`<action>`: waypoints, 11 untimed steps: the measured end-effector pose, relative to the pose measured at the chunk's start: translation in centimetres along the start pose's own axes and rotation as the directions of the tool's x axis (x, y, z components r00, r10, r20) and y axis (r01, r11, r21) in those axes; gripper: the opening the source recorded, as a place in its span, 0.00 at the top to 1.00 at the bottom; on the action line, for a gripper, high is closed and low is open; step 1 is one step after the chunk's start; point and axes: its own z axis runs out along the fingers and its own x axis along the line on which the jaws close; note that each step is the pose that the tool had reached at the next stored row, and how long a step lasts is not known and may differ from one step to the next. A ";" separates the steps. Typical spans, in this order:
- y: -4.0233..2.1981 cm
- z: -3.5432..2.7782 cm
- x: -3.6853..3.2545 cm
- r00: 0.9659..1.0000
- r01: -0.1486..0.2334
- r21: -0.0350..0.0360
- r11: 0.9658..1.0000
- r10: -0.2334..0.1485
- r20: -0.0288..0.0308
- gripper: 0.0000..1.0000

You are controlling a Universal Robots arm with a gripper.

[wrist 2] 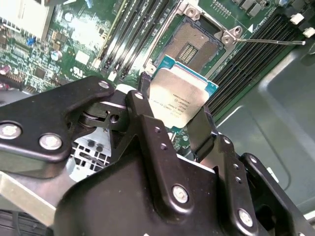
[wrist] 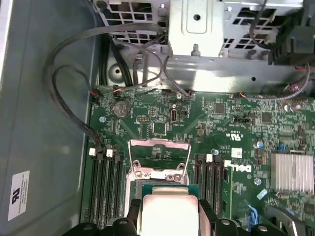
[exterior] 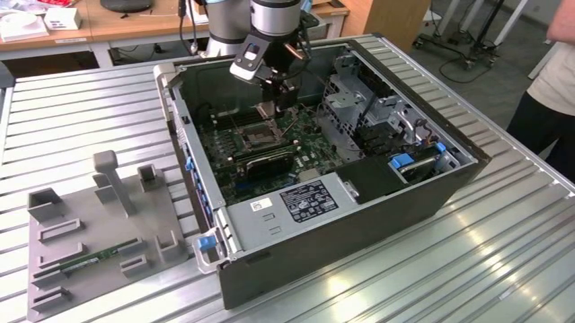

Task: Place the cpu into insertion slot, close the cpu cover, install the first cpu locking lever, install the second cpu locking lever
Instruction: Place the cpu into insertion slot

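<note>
My gripper (exterior: 272,101) hangs inside the open computer case and is shut on the cpu (wrist 2: 178,95), a flat square chip with a silvery top and a green edge, held by two opposite sides between the black fingers (wrist 2: 143,88). The cpu (wrist: 170,210) hovers a little above the insertion slot (wrist 2: 190,45), whose dark centre lies bare on the green board. In the exterior view the insertion slot (exterior: 254,139) sits just below the gripper. The cpu cover (wrist: 159,143) stands swung open at the slot's far edge. A thin wire locking lever (wrist 2: 268,41) juts out from a corner of the slot.
Long black memory slots (wrist: 107,184) flank the socket on both sides. Cables (wrist: 69,88) loop near the case wall (exterior: 180,121). A finned heat sink (wrist: 290,172) sits on the board. A grey fixture (exterior: 99,229) with a memory stick lies at the exterior view's left; a person (exterior: 553,101) stands at its right.
</note>
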 end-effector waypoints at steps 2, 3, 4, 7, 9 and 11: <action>0.00 0.01 0.00 1.000 0.000 0.000 1.000 0.000 0.000 0.46; 0.00 0.01 0.00 1.000 0.000 0.000 1.000 0.000 0.000 0.46; 0.00 0.01 0.00 1.000 0.000 0.000 1.000 0.000 0.000 0.46; -0.11 0.07 0.01 1.000 -0.001 0.000 1.000 0.001 -0.001 0.46; -0.28 0.10 0.03 1.000 -0.001 0.000 1.000 0.001 0.000 0.46; -0.40 0.16 0.06 1.000 -0.001 0.000 1.000 0.001 0.000 0.46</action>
